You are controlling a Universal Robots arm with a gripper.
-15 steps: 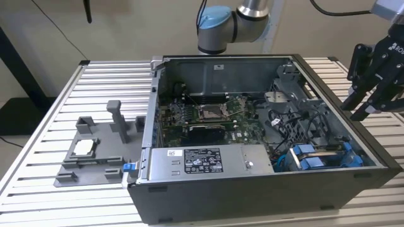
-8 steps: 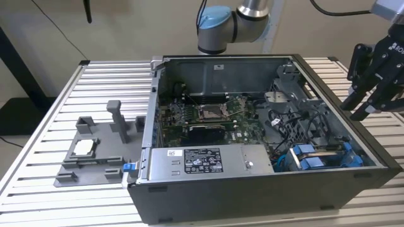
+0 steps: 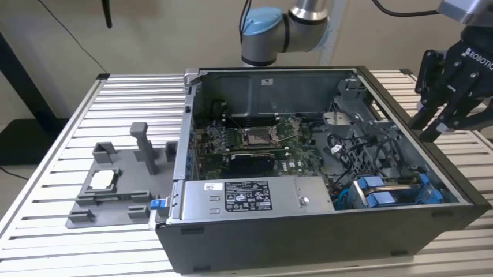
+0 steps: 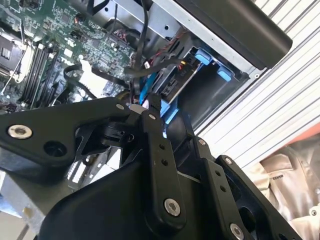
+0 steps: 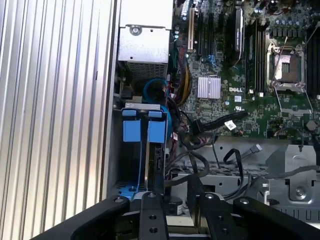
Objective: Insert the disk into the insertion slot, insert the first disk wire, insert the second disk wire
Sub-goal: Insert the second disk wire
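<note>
gripper [image 3: 443, 128]: jaws apart, nothing between them | place: over the case [image 3: 308, 242] edge at the exterior view's right | slot [image 3: 394, 190]: blue rails, in the case's near corner on that side, untouched

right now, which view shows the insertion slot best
The first wrist view: the insertion slot is close, blue tabs plain, one end behind the gripper. The exterior view shows the slot small in the case's corner; the second wrist view sees it at a slant, past cables and gripper links.
</note>
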